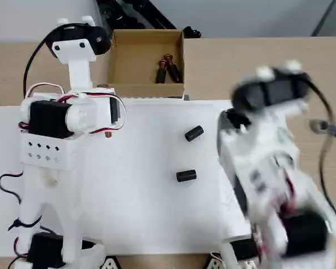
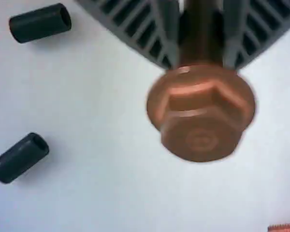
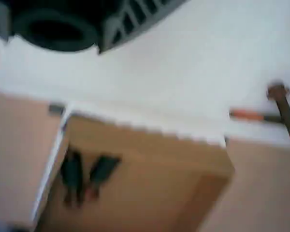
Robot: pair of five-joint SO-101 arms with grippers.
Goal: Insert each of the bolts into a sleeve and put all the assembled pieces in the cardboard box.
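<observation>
Left gripper [image 2: 200, 58]: you have its ribbed grey jaws closed on the shank of a copper-coloured hex bolt with a flanged head [image 2: 200, 113]. The head hangs just below the jaw tips, facing the wrist camera.

Bolt against the sheet: it is held above the white sheet [image 1: 140, 196], off to one side of both loose sleeves.

Loose sleeves: you will find two short black cylindrical sleeves [image 1: 194, 133] [image 1: 186, 176] lying on their sides mid-sheet. They are apart from each other and between your two arms. Neither one touches a gripper.

Right gripper [image 3: 53, 31]: its jaws look closed around a third black sleeve [image 3: 48, 29], with the open end turned toward the camera. The view is blurred, so treat that grip as likely rather than certain.

Cardboard box [image 1: 145, 89]: it is an open brown box on the wooden table [image 1: 241, 61], at the far edge of the sheet, just beside your left arm.

Assembled pieces [image 1: 168, 68]: two bolts in black sleeves lie side by side in the box, toward its right wall.

Spare bolts [image 3: 279, 96]: two more copper bolts lie crossed at the sheet's far edge, near a corner of the box.
</observation>
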